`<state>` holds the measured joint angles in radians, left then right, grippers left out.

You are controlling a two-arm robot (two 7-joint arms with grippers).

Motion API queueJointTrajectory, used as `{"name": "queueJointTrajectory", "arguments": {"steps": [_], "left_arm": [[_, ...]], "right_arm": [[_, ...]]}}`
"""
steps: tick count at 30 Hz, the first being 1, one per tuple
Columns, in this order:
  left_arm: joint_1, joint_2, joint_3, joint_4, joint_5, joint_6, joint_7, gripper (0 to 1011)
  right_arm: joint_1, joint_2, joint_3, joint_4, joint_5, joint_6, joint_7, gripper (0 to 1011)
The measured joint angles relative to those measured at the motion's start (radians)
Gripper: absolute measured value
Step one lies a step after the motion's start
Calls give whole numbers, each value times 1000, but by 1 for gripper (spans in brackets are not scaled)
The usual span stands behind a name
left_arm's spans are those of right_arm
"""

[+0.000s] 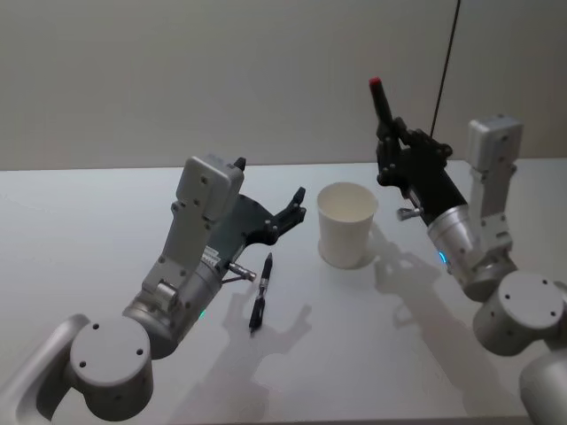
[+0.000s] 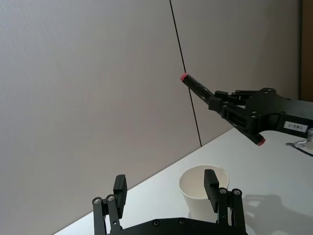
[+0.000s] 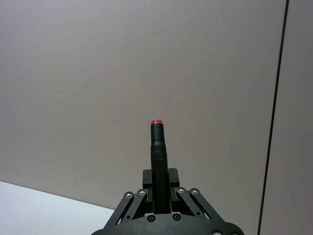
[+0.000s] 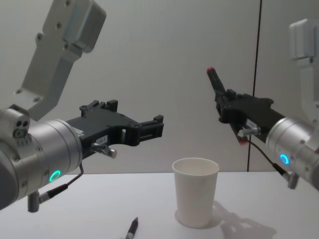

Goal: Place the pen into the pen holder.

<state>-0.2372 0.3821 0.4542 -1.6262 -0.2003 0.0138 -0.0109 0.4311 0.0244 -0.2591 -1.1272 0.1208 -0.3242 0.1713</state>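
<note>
Table (image 1: 89,221): white and flat, bearing the pen holder and one pen.

Left gripper (image 1: 288,212): hovering above the table on the robot's left, with its fingers spread wide and gripping nothing. The fingers are pointing toward the pen holder, well short of touching it. The left wrist view is looking out between the two fingers (image 2: 211,181) and is taking in the cup's open mouth beyond them. The chest view is presenting the same gripper (image 4: 152,128) side-on, higher than the cup's rim.

Right gripper (image 1: 390,146): raised on the robot's right, above and to the right of the pen holder, and clamping tight on the held pen. The right wrist view is looking along the closed fingers, with the pen standing up between them (image 3: 159,178).

Pen holder (image 1: 347,226): a white paper cup standing upright between the two arms, its mouth open upward.

Held pen (image 1: 381,102): black, with its long axis steeply tilted. A red end is pointing up and toward the back wall. The left wrist view is adding a second red end sticking out under the gripper (image 2: 220,100). The pen is well clear of the cup.

Lying pen (image 1: 261,292): dark, lying flat on the table left of the cup and apart from it, its long axis running near to far. The head view is giving its full length, while the chest view is catching one end at the bottom edge (image 4: 131,229).
</note>
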Motion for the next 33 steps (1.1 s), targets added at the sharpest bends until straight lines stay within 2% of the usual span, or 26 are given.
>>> {"name": "queueJointTrajectory", "arguments": {"steps": [9,10,14,16,22,23,26,27,33], "left_arm": [[0,0,0,0,0,0,0,1004],[0,0,0,0,0,0,0,1004],[0,0,0,0,0,0,0,1004],[0,0,0,0,0,0,0,1004],[0,0,0,0,0,0,0,1004],[0,0,0,0,0,0,0,1004],[0,0,0,0,0,0,0,1004],[0,0,0,0,0,0,0,1004],[0,0,0,0,0,0,0,1004]], "right_arm": [[97,-35,-7,174,-48,-101,13,171],[97,-35,-7,174,-48,-101,13,171],[133,-47,-10,247,-62,-140,20,172],[162,-57,-11,306,-69,-170,28,171],[212,-72,-11,412,-74,-224,48,171],[228,-77,-11,446,-74,-239,55,171],[242,-81,-10,476,-74,-254,63,171],[272,-90,-8,544,-71,-288,81,171],[331,-107,-3,677,-61,-355,114,171]]}}
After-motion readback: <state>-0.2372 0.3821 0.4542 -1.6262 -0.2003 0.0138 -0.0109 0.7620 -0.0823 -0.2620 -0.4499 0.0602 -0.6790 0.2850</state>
